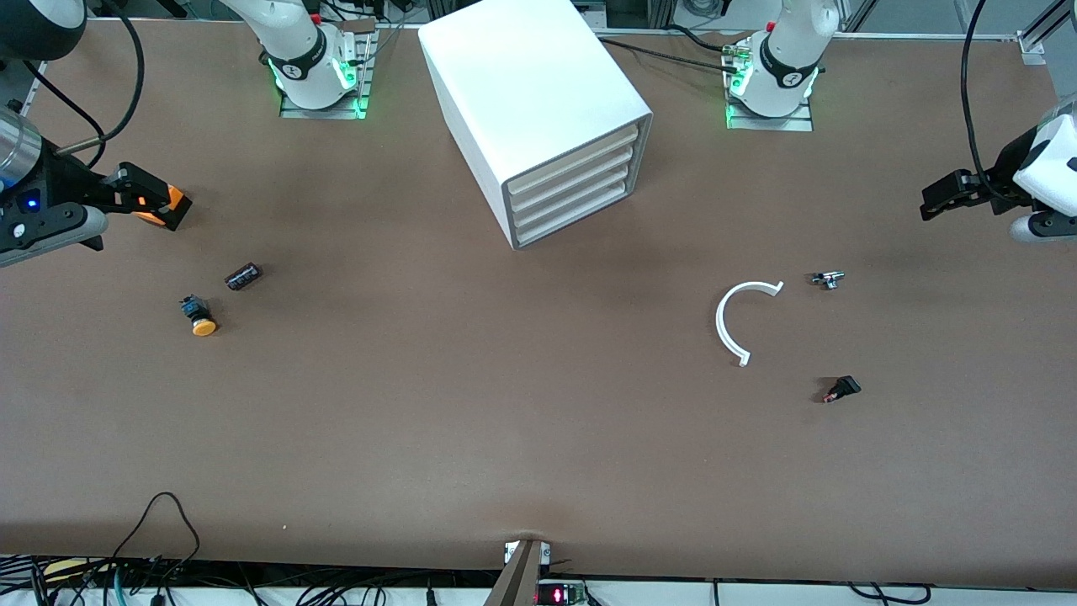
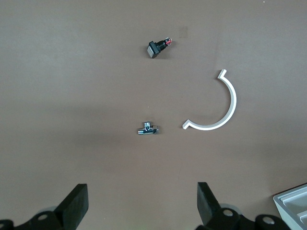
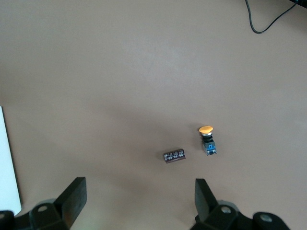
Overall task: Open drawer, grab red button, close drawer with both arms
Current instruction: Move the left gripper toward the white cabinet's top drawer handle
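The white cabinet (image 1: 538,109) stands at the table's back middle, its four cream drawer fronts (image 1: 572,181) all shut. A small black button with a red end shows near the white C-shaped piece. My right gripper (image 1: 151,200) hangs open and empty over the right arm's end of the table; in the right wrist view its fingers (image 3: 76,196) are wide apart above bare table (image 3: 140,197). My left gripper (image 1: 942,195) hangs open and empty over the left arm's end; in the left wrist view it (image 2: 142,203) is spread over bare table.
An orange-yellow capped button (image 1: 198,316) (image 3: 207,139) and a dark cylinder (image 1: 243,275) (image 3: 174,155) lie near the right gripper. A white C-shaped piece (image 1: 730,324) (image 2: 230,103), a metal fitting (image 1: 828,279) (image 2: 147,129) and a small black part with a red end (image 1: 841,389) (image 2: 158,47) lie toward the left arm's end.
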Controlling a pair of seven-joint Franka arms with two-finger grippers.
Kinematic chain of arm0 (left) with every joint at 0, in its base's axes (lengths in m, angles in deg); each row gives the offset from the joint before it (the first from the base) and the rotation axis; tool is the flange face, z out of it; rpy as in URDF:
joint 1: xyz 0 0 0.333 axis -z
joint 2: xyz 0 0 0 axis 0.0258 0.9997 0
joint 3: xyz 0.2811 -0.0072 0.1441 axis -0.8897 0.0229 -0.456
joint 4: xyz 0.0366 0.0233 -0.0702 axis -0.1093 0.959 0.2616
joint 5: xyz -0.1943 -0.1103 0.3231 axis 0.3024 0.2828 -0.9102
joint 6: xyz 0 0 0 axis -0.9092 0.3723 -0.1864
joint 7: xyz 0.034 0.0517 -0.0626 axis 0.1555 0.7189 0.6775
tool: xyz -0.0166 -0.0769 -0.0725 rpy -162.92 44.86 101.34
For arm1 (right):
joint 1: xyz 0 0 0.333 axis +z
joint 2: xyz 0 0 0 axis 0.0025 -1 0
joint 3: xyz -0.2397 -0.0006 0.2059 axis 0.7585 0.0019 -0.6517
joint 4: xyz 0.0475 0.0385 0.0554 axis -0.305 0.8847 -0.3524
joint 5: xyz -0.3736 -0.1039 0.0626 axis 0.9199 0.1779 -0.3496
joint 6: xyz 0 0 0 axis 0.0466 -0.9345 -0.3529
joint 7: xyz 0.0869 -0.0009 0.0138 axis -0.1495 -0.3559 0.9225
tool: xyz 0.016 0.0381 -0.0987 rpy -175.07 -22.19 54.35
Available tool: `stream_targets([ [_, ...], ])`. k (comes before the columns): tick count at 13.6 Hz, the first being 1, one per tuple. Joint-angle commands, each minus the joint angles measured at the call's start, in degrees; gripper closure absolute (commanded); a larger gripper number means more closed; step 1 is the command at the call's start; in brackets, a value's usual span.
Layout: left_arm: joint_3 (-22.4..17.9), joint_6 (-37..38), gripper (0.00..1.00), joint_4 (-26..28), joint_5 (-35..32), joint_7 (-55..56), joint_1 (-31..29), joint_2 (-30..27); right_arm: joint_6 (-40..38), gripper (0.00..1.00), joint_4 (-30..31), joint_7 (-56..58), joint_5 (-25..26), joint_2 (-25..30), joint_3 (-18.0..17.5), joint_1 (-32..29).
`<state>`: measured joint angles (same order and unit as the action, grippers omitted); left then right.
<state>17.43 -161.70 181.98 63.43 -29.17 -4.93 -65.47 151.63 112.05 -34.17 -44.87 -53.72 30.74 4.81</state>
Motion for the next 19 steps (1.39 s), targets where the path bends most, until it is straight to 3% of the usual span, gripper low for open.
stream_targets([
  [1, 0.01, -0.33, 0.00, 1.20, -0.93, -0.90, 0.47, -1.00, -0.90, 0.00, -1.17, -0.88, -0.23, -0.36, -0.59, -0.48],
  [7, 2.12, 1.69, 0.00, 1.03, -0.13, -0.73, 0.64, 1.19, -0.90, 0.00, -1.17, -0.88, -0.23, -0.36, -0.59, -0.48],
  [10, 3.87, 3.45, 0.00, 0.85, 5.65, -1.25, 0.64, 4.26, -0.90, 0.00, -1.17, -0.88, -0.23, -0.36, -0.59, -0.48],
  [14, 4.94, 5.21, 0.00, 0.85, 16.18, -9.94, 0.64, 11.46, -0.90, 0.00, -1.17, -0.88, -0.23, -0.36, -0.59, -0.48],
  [19, 7.92, 5.65, 0.00, 0.85, 26.47, -10.57, 0.73, 17.97, -0.90, 0.00, -1.17, -0.88, -0.23, -0.36, -0.59, -0.48],
])
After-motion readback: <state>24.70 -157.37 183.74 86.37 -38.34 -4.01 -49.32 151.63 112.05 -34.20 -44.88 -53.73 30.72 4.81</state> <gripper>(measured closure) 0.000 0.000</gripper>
